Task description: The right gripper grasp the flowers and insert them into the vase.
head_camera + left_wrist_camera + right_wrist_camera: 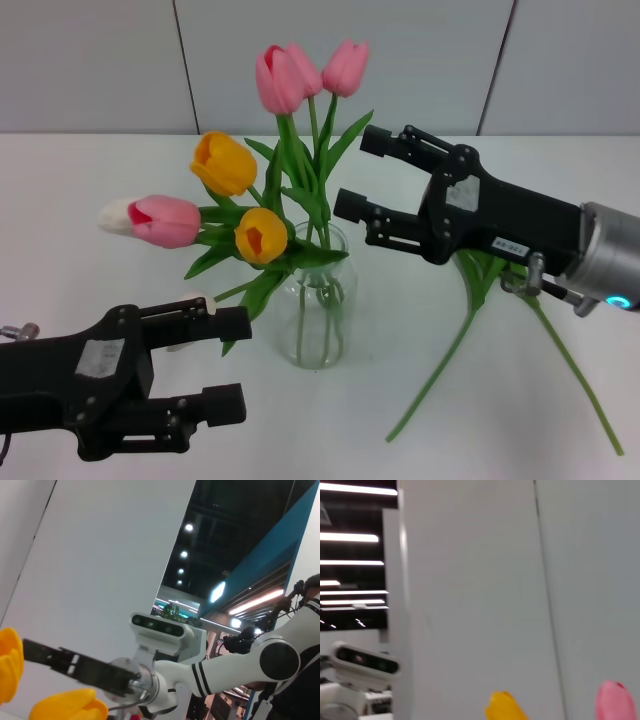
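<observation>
Seven tulip heads show above the vase (318, 300): three pink ones (305, 75) standing tallest, two orange ones (240, 195) lower and leaning toward the bench's left edge, and one pink and one white bloom (152, 220) drooping furthest that way. Their green stems gather inside the clear glass body, which stands upright near the middle of the white bench (90, 290), toward its near edge.

Two more green stems (500, 340) lie flat on the bench well to the right of the vase, crossing under the right arm and fanning out toward the near-right corner; their heads are hidden behind that arm.

Right tool (352, 180): raised above the bench just right of the bouquet, fingers spread apart and empty, pointing at the leaves without touching them. Pale sticker visible on its black body, blue ring glowing on the silver wrist behind.

Left tool (232, 365): raised over the near-left corner, fingers parted, nothing between them, tips pointing toward the vase but apart from it. A small pale object just behind its upper finger cannot be made out.

Left wrist view catches orange petals (10, 665) close by, with the right arm's dark tool (47, 655) beyond. Right wrist view shows an orange tip (505, 707) and a pink tip (617, 700) against the wall panels.
</observation>
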Tool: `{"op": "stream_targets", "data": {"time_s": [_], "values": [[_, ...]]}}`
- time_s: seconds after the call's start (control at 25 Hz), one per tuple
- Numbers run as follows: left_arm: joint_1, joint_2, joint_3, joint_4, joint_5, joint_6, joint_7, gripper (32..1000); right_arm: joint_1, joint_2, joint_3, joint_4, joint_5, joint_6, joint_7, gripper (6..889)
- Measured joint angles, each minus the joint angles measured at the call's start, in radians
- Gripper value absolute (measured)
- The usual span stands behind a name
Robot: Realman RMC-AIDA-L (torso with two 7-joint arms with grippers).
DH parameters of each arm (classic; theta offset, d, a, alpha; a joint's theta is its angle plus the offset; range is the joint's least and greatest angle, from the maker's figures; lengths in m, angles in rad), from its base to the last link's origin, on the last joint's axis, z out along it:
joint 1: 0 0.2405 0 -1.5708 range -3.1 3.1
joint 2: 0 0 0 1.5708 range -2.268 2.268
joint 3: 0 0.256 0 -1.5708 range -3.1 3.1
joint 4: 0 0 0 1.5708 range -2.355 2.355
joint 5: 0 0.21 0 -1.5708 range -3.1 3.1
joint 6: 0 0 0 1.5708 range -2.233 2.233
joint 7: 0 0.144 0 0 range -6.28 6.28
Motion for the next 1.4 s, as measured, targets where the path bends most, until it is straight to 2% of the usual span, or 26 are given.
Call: {"op": "stream_targets", "data": {"time_s": [0.04, 0.2, 0.4, 0.48, 0.52, 0.68, 1.04, 1.16, 1.4], "values": [[0.005, 0.001, -0.001, 0.0, 0.0, 0.0, 0.003, 803, -0.005, -0.001, -0.001, -0.005, -0.005, -0.02, 0.018, 821], [0.01, 0.0024, -0.001, 0.0, -0.001, 0.001, 0.004, 803, -0.011, -0.007, 0.005, -0.021, -0.05, -0.115, 0.12, 815], [0.011, 0.0028, -0.001, 0.0, -0.002, 0.002, 0.004, 803, -0.052, -0.038, 0.011, -0.075, -0.114, -0.213, 0.201, 811], [0.013, 0.0028, -0.001, 0.0, -0.002, 0.002, 0.004, 803, -0.073, -0.044, 0.011, -0.142, -0.184, -0.269, 0.247, 810], [0.015, 0.0029, -0.001, 0.0, -0.002, 0.002, 0.004, 803, -0.073, -0.044, 0.011, -0.142, -0.184, -0.269, 0.247, 809], [0.018, 0.0038, 0.0, 0.002, -0.002, 0.002, 0.004, 803, -0.075, -0.048, 0.011, -0.206, -0.306, -0.336, 0.297, 811], [0.024, 0.0042, 0.003, 0.007, -0.002, 0.003, 0.004, 803, -0.075, -0.051, 0.014, -0.218, -0.351, -0.374, 0.299, 813], [0.026, 0.0068, 0.004, 0.008, -0.002, 0.003, 0.004, 803, -0.076, -0.055, 0.019, -0.218, -0.355, -0.375, 0.296, 813], [0.028, 0.0119, 0.007, 0.008, -0.001, 0.003, 0.004, 803, -0.103, -0.058, 0.087, -0.248, -0.361, -0.382, 0.289, 813]]}}
